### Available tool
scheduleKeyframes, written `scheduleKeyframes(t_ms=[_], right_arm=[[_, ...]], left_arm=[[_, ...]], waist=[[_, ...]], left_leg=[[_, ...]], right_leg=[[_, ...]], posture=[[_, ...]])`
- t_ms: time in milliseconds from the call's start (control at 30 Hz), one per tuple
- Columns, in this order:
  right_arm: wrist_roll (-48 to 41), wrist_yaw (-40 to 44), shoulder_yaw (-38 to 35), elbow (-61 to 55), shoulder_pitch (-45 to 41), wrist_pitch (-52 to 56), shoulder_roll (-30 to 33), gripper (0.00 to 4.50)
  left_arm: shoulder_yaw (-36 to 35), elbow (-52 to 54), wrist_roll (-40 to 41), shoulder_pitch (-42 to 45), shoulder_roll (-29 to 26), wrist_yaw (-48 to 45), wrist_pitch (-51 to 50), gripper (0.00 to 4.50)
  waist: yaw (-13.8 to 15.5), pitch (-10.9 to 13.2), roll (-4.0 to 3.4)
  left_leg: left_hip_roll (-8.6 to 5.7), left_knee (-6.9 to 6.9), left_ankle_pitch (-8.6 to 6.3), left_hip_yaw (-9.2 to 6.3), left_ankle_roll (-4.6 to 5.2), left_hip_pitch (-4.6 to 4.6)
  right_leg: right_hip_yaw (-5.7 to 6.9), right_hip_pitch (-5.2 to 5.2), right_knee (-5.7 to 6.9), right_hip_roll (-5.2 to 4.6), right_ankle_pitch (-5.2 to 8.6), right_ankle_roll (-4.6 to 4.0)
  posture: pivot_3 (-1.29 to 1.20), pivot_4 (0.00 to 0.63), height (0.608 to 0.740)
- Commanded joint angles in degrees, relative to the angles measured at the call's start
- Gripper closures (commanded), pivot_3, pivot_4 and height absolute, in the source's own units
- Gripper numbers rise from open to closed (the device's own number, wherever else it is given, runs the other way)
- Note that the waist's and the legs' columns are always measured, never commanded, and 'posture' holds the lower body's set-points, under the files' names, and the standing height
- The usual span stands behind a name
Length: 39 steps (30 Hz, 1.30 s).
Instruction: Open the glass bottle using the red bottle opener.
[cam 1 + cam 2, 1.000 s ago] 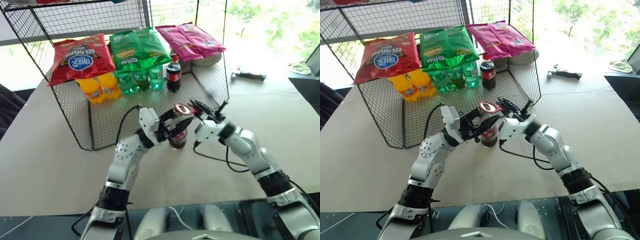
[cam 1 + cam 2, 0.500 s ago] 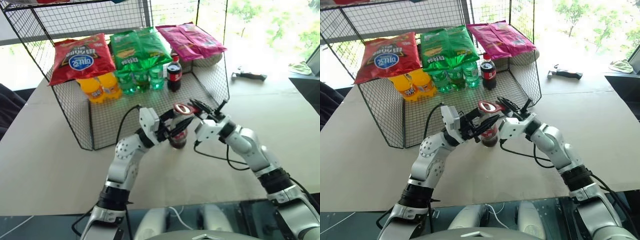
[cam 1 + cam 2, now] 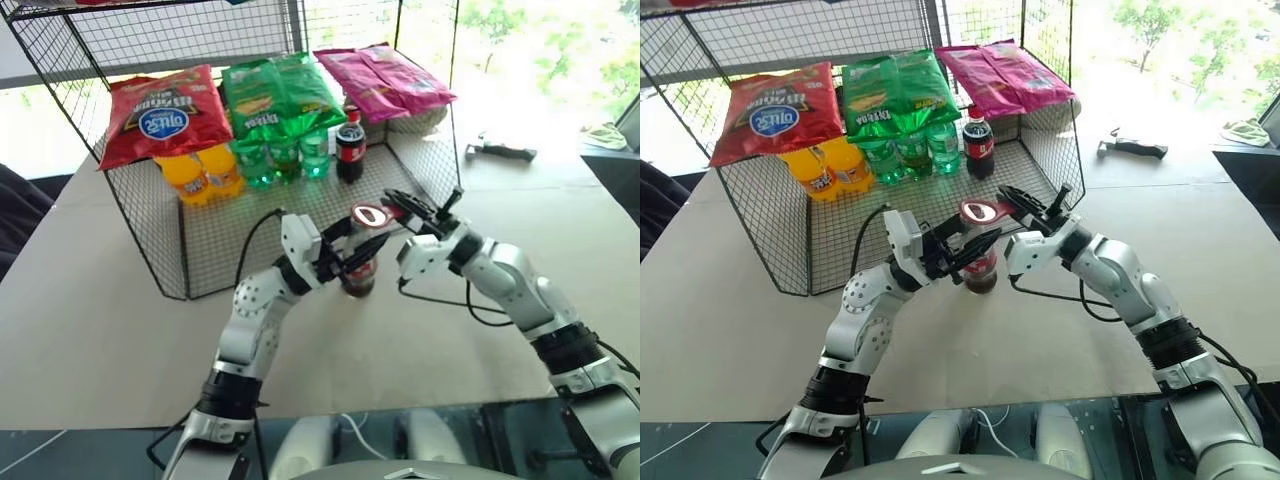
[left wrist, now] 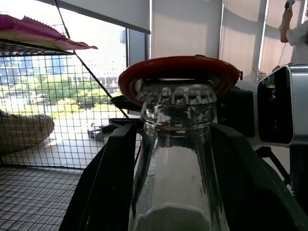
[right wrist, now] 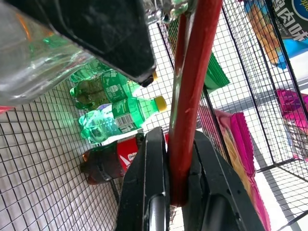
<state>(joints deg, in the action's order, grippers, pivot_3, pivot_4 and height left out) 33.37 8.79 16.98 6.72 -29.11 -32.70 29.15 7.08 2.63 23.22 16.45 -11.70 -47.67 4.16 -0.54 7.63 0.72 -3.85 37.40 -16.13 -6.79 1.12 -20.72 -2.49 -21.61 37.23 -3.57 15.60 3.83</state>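
Observation:
The glass bottle stands upright on the table in front of the wire rack, dark liquid low in it. My left gripper is shut on the bottle, one black finger on each side of its neck. The crimped cap sits on the bottle's mouth. The red bottle opener lies with its loop head over the cap. My right gripper reaches in from the right and is shut on the red bottle opener's handle.
Behind the bottle stands a wire mesh rack. A red, a green and a pink snack bag lie on it, with orange, green and dark cola bottles under them. A dark tool lies far right on the table.
My right wrist has rolled a little, and that arm's elbow has swung outward, with the opener still over the cap. The left gripper and the bottle have stayed put.

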Motion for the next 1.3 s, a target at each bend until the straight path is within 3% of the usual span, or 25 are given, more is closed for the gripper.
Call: scheduleKeyframes(t_ms=[33,1300], right_arm=[[0.66,0.84,-1.17,-2.37,-0.82,0.0,1.17,4.5],[5.3,-7.36,-7.59,-4.79,-7.42,0.77,4.5,4.5]], left_arm=[[0.37,-1.56,-1.31,0.2,-0.06,0.57,-0.82,2.61],[0.6,-2.58,-1.21,0.88,0.77,0.15,-0.49,2.61]], waist=[[0.03,0.01,0.0],[-0.06,0.53,-0.15]], left_leg=[[0.0,0.0,0.0,0.0,0.0,-0.01],[0.0,-0.21,0.01,-0.06,-0.01,-0.14]], right_leg=[[0.0,0.0,-0.01,0.0,0.0,0.0],[0.05,-0.07,-0.31,0.0,-0.01,0.0]], posture=[[0.0,0.15,0.74],[0.0,0.15,0.74]])
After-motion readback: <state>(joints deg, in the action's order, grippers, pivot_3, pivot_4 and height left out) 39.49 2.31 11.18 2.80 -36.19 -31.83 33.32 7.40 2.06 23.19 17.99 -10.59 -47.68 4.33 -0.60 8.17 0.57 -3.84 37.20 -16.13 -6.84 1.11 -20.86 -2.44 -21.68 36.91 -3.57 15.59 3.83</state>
